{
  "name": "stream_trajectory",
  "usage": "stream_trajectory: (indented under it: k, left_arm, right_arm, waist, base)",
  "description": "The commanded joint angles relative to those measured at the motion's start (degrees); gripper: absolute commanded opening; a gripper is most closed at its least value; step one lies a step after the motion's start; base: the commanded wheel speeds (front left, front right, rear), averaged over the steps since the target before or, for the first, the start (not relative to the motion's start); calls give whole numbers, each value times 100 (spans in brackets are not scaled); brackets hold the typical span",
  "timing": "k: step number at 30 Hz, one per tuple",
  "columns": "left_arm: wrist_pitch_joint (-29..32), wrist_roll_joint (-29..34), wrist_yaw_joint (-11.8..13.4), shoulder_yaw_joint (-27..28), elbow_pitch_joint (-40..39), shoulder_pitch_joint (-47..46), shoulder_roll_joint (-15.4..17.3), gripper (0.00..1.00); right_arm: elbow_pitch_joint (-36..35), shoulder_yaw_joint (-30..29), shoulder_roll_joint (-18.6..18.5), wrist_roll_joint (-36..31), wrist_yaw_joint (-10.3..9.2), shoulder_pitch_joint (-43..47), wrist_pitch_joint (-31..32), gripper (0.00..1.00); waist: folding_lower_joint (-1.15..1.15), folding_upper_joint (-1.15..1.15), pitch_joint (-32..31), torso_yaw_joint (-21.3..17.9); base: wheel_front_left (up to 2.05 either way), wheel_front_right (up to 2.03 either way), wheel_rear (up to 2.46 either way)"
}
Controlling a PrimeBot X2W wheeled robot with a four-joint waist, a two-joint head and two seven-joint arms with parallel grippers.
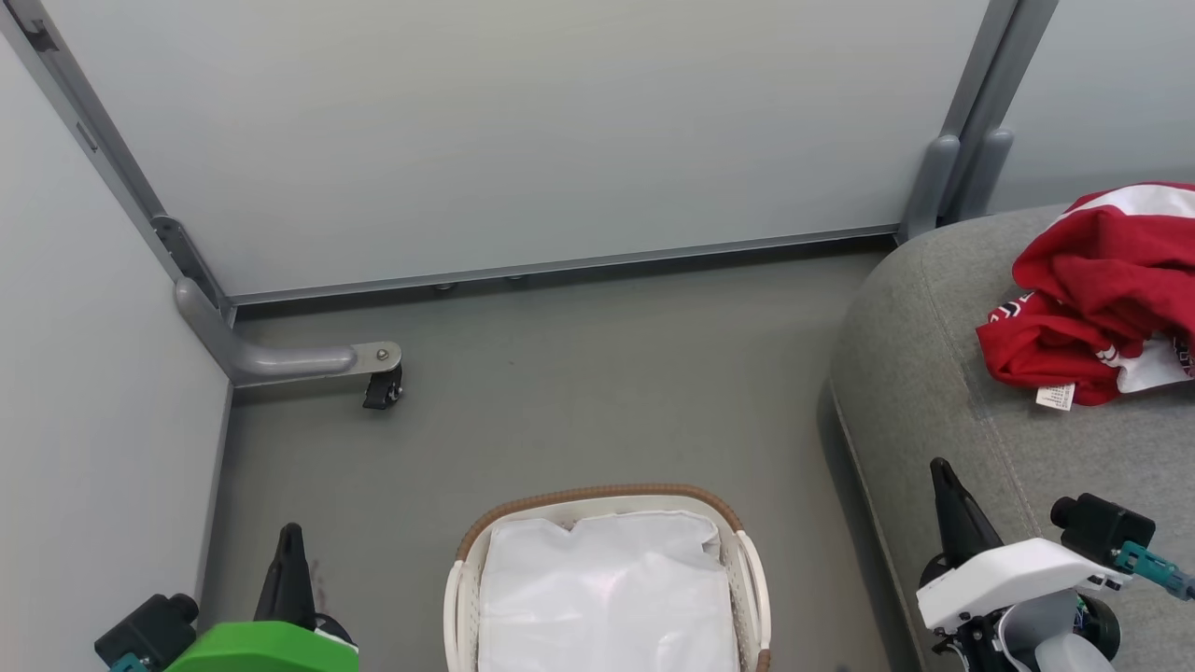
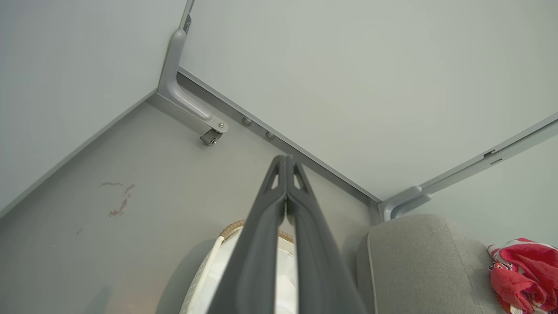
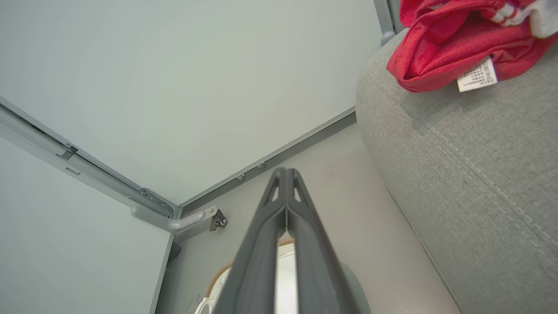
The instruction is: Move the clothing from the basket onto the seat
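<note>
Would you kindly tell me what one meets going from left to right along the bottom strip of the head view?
left gripper → basket → right gripper, seen against the seat. The clothing lies higher up and is left out.

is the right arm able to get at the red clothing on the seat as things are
Probably yes: the right gripper hangs shut at the edge of the seat, with only bare upholstery between it and the clothing. It would need to open first.
</note>
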Motion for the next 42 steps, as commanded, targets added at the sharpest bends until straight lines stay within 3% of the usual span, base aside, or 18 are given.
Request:
stream_trajectory:
  k: [1, 42]
  left_arm:
    - [62, -218, -32, 44, -103, -176, 16, 0]
    - [806, -2703, -66, 382, -313, -469, 26, 0]
  right_arm:
    - [-116, -38, -34, 238, -2, -90, 50, 0]
    - [-395, -339, -60, 3109, -4, -121, 789, 0]
  waist:
    - [0, 0, 0, -1]
    - [0, 0, -14, -35]
  base:
    - [0, 0, 0]
    - [0, 0, 0]
